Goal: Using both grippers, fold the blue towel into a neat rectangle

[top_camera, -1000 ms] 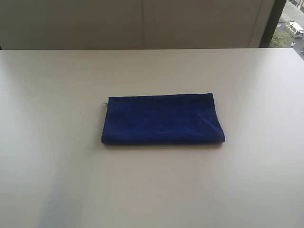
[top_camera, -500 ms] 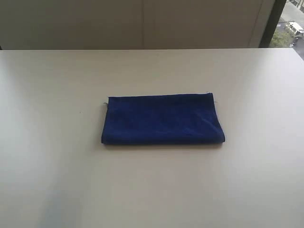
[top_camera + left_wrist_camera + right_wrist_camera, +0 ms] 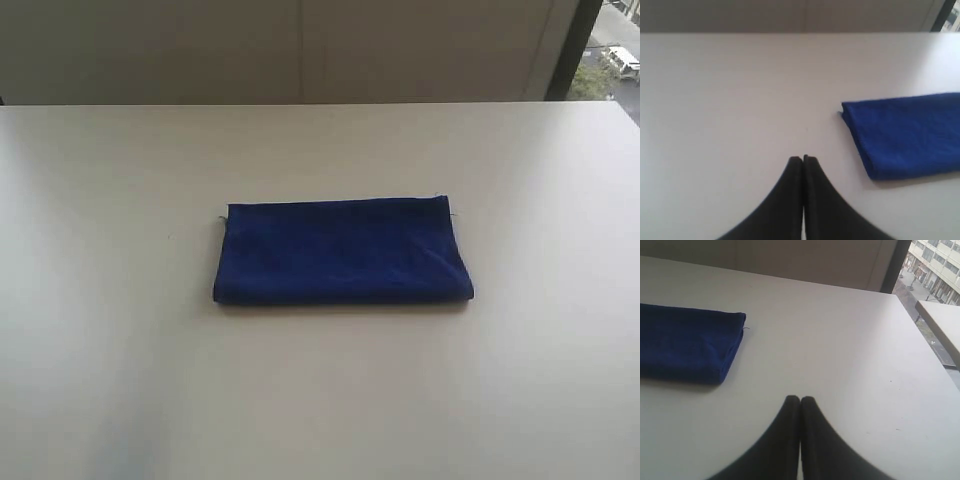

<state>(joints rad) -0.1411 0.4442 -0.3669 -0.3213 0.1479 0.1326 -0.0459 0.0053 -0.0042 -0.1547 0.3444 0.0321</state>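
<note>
Exterior view first: the blue towel (image 3: 342, 252) lies folded into a tidy rectangle near the middle of the pale counter (image 3: 320, 400). Its long side runs across the view, its layers are lined up, and a thin thread (image 3: 453, 214) pokes out at a far corner. Over to the left wrist view: my left claw (image 3: 803, 160) is pinched fully closed, its two black fingers (image 3: 785, 200) pressed flat together, gripping nothing, with bare counter under the tips. One short end of the blue towel (image 3: 905, 135) sits off to the side, well apart from me. Now the right wrist view: my right claw (image 3: 800, 400) is closed just as tight and just as empty, tips touching. The towel's other short end (image 3: 687, 342) lies apart from it, and pale buildings (image 3: 935, 265) show beyond the counter's far corner.
</note>
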